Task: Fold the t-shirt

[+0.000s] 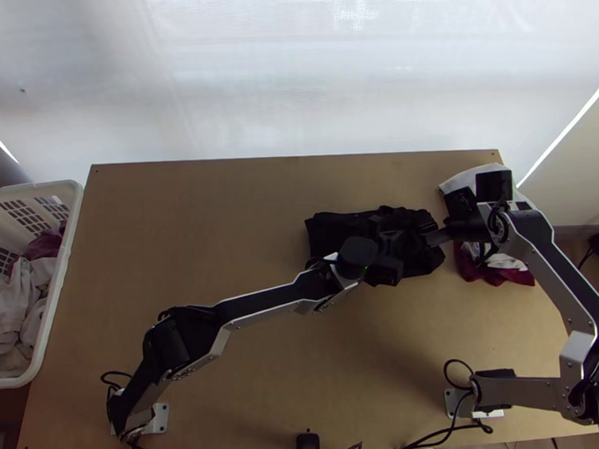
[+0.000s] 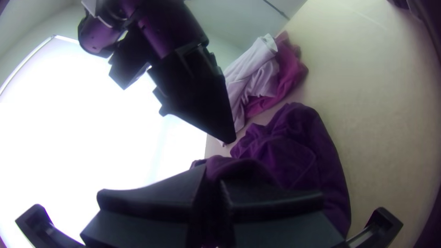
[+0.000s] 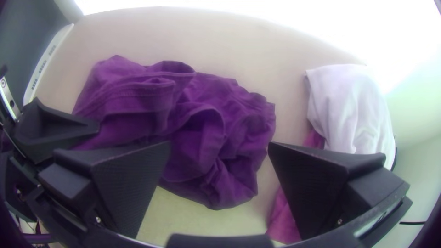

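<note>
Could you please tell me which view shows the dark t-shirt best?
The right wrist view: the bunched dark t-shirt lies mostly uncovered there. In the top view, the left arm covers part; the left wrist view shows part beyond the left gripper.

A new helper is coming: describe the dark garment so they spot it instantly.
On the wooden table, find the half farther from the white basket. There the dark garment lies rumpled, the left pincer closed on it. The neighbouring pile is white and deep red; this one is dark all over.
</note>
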